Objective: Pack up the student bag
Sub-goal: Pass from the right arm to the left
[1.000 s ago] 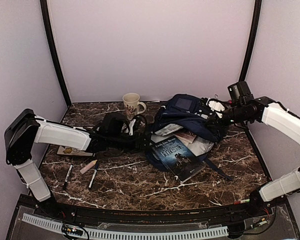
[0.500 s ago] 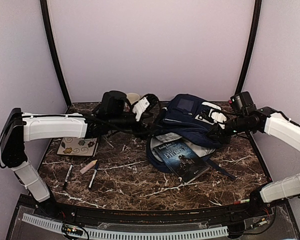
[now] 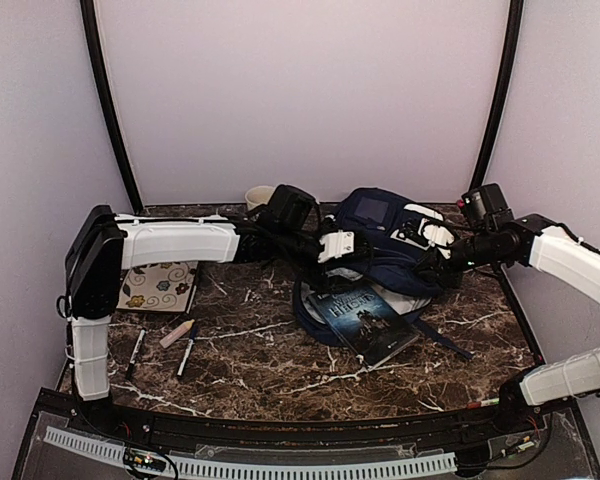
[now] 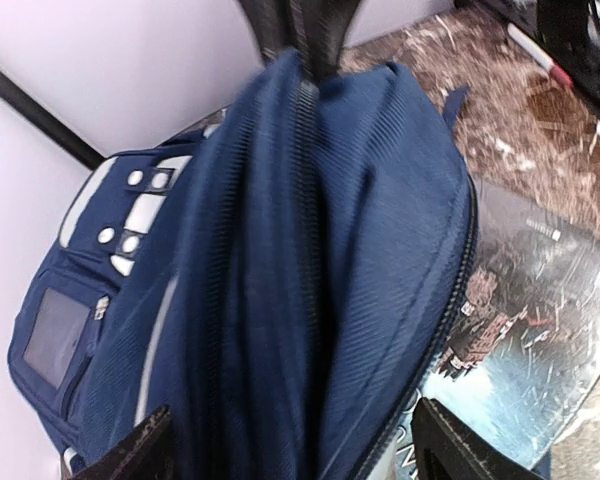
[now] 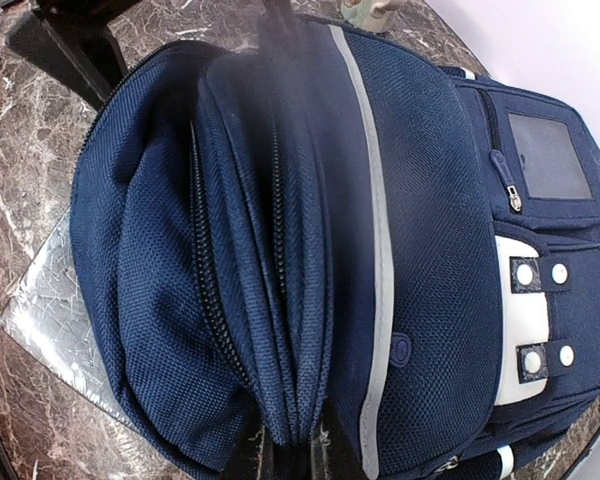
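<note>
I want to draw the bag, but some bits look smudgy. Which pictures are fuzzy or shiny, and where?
Right wrist view: the student bag is sharp, but a dark streak at the top middle is blurred. Left wrist view: the bag's fabric looks a little soft, and the book cover has pale glare. Top view: even light, little blur.

From above, the student bag point(image 3: 380, 232) covers the far end of the book point(image 3: 365, 318), so I can't see how far under it runs. My left arm point(image 3: 180, 240) hides most of the mug point(image 3: 257, 194) and one edge of the flowered notebook point(image 3: 160, 287). The pens point(image 3: 187, 355) are too small to tell apart. In its wrist view the left hand point(image 3: 337, 247) shows only the tips of its fingers point(image 4: 130, 455), cut off by the bottom edge. The right hand point(image 3: 437, 268) has its fingers point(image 5: 275, 450) as a dark blur against the bag's fabric
</note>
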`<action>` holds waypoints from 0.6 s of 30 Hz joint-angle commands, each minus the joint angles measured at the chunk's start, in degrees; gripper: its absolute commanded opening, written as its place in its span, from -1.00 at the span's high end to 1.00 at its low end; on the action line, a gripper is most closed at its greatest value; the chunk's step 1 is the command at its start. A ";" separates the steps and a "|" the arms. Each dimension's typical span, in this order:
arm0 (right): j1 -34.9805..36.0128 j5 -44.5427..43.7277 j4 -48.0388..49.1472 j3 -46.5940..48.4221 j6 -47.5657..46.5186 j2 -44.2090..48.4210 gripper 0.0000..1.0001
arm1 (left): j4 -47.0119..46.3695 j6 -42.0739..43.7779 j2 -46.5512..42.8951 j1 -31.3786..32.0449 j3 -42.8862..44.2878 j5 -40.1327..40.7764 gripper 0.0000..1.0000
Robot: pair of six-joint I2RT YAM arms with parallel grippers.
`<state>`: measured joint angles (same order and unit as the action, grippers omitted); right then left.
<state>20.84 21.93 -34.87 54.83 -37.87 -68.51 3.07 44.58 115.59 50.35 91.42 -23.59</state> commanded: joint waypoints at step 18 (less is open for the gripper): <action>-0.04 16.51 -14.72 10.65 -3.40 1.98 -0.27 | -9.00 -12.94 5.50 2.43 0.85 18.21 1.00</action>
<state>20.51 27.38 -41.01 60.73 -36.49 -70.78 -2.11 40.51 122.85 52.88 93.91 -7.01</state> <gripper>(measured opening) 0.549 0.079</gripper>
